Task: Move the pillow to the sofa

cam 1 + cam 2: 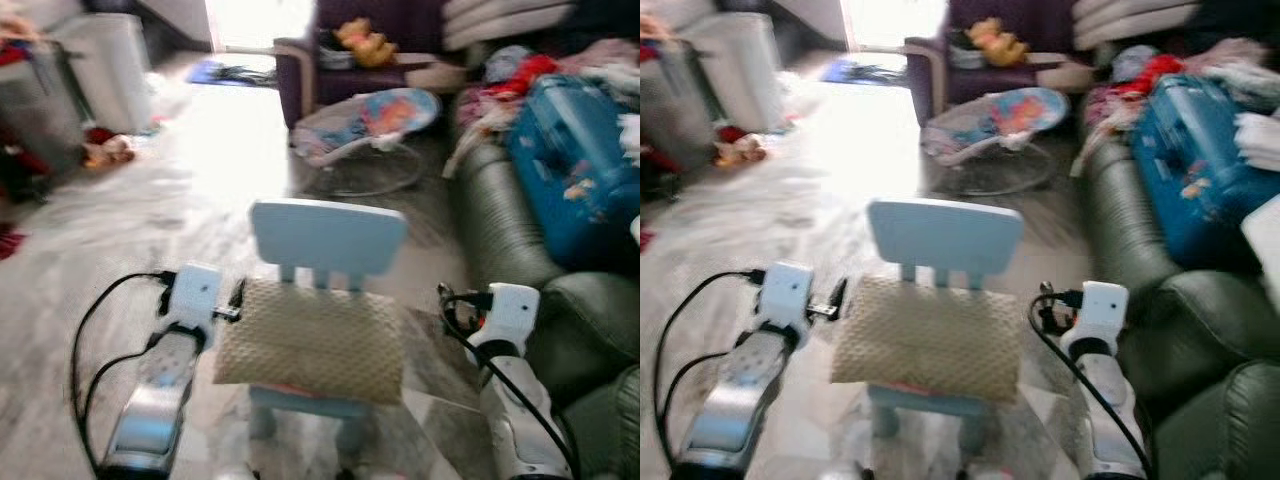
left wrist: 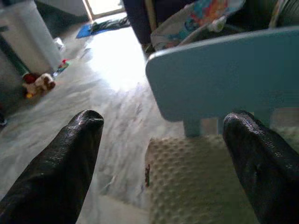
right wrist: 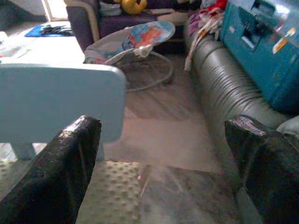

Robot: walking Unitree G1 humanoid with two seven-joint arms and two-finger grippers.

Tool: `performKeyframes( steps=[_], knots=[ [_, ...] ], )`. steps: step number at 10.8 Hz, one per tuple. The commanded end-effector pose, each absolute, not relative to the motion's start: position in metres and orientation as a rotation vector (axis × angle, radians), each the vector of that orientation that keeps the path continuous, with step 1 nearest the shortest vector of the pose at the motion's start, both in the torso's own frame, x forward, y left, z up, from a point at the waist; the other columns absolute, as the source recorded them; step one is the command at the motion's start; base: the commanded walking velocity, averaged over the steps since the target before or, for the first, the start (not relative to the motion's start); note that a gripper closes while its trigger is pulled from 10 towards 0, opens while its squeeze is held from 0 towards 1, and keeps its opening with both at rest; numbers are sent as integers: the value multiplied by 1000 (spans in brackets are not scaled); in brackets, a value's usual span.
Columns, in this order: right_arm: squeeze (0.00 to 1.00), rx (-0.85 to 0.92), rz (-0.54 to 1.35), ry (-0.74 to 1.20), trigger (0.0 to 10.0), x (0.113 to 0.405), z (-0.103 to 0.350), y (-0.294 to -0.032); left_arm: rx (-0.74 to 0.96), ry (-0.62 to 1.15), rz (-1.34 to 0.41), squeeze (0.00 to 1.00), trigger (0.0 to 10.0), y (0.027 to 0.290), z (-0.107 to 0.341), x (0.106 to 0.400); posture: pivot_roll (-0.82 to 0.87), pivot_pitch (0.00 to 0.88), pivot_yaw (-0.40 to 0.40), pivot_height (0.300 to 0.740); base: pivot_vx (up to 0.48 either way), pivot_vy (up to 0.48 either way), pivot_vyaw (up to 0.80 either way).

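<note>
The soft, light pillow (image 1: 312,342), lower centre, is flanked by the spread-open left gripper (image 2: 163,154) and right gripper (image 3: 163,154); its 2 side edges could be squeezed.

Beige knobbly fabric pillow (image 1: 928,340) lying on seat of small pale-blue plastic chair (image 1: 944,236). Silver left arm (image 1: 750,375) just beside pillow's left edge, silver right arm (image 1: 1095,345) near its right edge. Grey-green leather sofa (image 1: 1160,300) at right, bearing what looks, through blur, like a blue suitcase (image 1: 1195,170).
</note>
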State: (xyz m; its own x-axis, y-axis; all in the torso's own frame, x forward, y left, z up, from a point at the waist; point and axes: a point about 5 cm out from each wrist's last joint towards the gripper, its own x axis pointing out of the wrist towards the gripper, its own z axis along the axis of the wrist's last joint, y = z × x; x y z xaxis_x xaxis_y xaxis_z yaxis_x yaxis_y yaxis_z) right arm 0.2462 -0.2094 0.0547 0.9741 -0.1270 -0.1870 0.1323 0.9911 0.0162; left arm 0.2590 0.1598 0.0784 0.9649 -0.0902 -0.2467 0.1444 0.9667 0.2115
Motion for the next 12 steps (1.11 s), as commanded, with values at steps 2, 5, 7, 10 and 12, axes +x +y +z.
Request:
performKeyframes(
  steps=[2,5,7,10,12],
  knots=[
    [0,32,-114,187,10000,247,53,-205,212,224,-120,0,10000,160,80,260,-34,0,-21,740,0,426,0],
    [0,19,-88,184,10000,253,56,-203,266,175,-95,0,10000,156,91,267,-18,0,-43,740,0,0,0],
    [0,4,-58,191,10000,254,56,-199,254,153,-80,0,10000,156,98,267,-3,0,-53,740,0,0,0],
    [0,1,-52,214,10000,251,52,-201,210,213,-89,0,10000,150,82,255,-6,0,-67,740,0,0,-190],
    [0,-5,-42,215,10000,252,52,-199,207,206,-94,0,10000,147,83,256,-8,0,-66,740,0,0,-528]
  ],
)
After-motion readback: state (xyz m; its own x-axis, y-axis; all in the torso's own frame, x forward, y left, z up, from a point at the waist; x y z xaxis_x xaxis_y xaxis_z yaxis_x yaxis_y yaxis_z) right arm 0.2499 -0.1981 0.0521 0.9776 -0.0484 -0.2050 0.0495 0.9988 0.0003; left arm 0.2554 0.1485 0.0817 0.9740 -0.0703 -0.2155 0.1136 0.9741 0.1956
